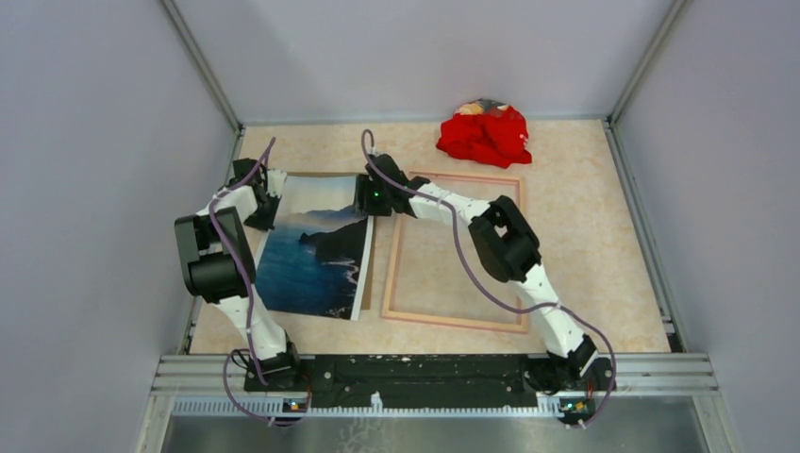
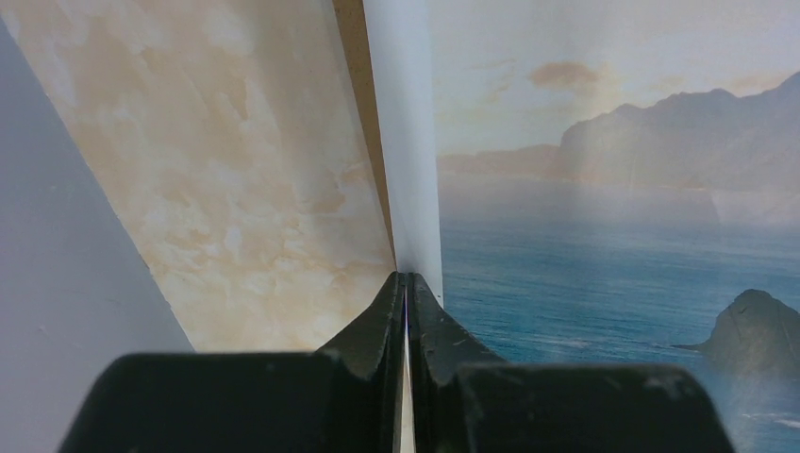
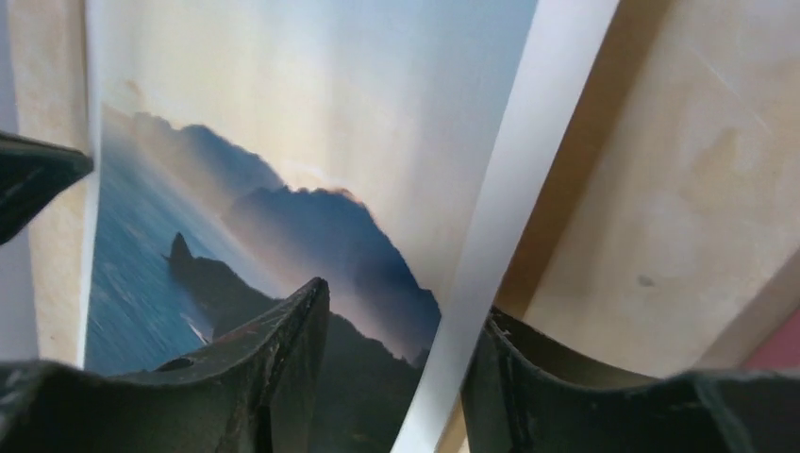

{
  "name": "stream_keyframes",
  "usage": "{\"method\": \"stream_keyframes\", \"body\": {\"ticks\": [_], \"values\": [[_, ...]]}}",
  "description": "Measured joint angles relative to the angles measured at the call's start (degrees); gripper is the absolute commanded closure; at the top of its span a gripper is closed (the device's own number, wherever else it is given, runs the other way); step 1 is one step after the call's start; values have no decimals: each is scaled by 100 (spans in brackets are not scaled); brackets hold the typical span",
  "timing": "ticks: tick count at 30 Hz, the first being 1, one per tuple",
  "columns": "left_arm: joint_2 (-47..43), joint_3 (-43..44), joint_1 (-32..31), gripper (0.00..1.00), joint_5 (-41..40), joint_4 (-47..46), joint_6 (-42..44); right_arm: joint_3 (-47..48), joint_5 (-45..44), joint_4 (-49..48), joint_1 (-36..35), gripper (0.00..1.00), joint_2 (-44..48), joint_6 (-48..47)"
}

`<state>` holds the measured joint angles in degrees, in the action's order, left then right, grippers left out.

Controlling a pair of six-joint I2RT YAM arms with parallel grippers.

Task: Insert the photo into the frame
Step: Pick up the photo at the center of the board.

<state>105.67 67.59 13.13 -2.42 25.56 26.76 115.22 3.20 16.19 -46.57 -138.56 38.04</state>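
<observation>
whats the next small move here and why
Probably close the right gripper: its fingers stand open astride the white edge of the photo, while the left gripper is shut on its opposite edge. Then both could carry it to the frame.

The photo [image 1: 316, 250] lies left of the frame [image 1: 392, 269], just beside it; the cloth heap [image 1: 485, 134] sits beyond the frame's far edge.

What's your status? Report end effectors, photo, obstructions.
Left end effector shut on photo edge. Right end effector open, straddling opposite edge. Photo outside frame, left of it. Red cloth beyond frame, apart.
</observation>
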Motion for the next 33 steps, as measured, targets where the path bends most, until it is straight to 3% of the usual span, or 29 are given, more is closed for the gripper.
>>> {"method": "stream_keyframes", "body": {"ticks": [9,14,21,23,25,27,33], "values": [[0,0,-4,92,0,-2,0,-1445,859,-1187,337,50,452,874],[0,0,-4,92,0,-2,0,-2011,1338,-1991,352,69,542,1416],[0,0,-4,91,0,0,0,-2159,1663,-2367,350,88,542,1792],[0,0,-7,78,0,0,0,-2159,1703,-2389,350,98,566,1832],[0,17,0,52,-31,11,11,-2159,1746,-2356,352,100,619,1849],[0,101,37,37,13,55,24,-2159,1799,-2253,358,100,728,1847],[-2,461,59,26,649,730,-136,-2146,1899,-1521,407,100,1609,1471]]}}
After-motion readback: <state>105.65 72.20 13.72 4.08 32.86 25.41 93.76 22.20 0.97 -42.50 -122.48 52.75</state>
